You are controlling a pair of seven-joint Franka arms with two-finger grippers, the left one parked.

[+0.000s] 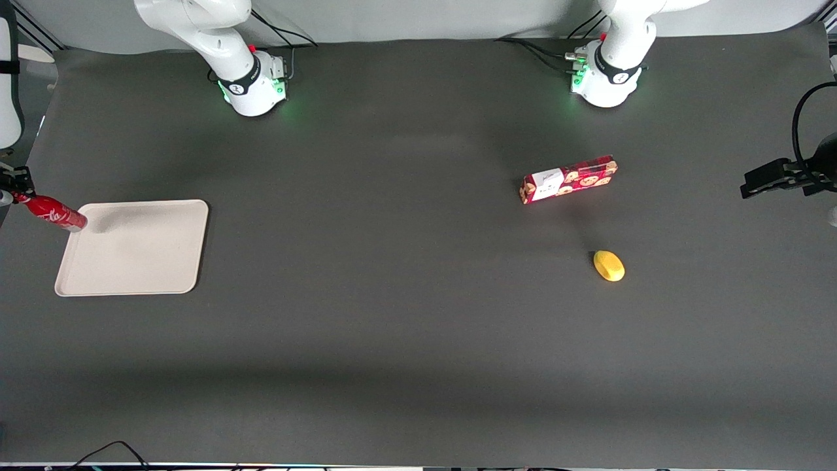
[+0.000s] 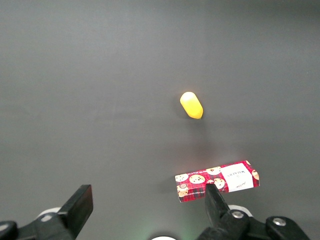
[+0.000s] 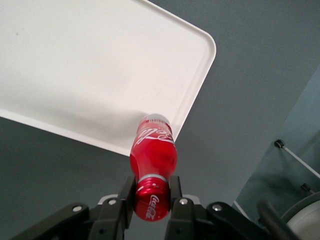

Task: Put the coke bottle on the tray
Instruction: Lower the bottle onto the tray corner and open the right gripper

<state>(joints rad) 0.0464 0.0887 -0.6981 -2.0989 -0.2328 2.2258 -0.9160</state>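
From the front, my claw (image 1: pixel 14 190) hung at the working arm's end of the desk (image 1: pixel 392 327), clamped on the coke bottle (image 1: pixel 53 213), which tilted in the air with its base over the tray (image 1: pixel 134 248) rim. From my wrist, my fingers (image 3: pixel 176 197) pinched the red cap, the bottle (image 3: pixel 152 150) pointing down at the tray (image 3: pixel 90 70) edge.

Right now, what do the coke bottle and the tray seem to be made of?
The coke bottle, held at its cap end by the gripper over the tray's edge, looks like glossy plastic or coated metal: highlights run along its red body. The tray looks like matte beige plastic, with a moulded rim and no glare.
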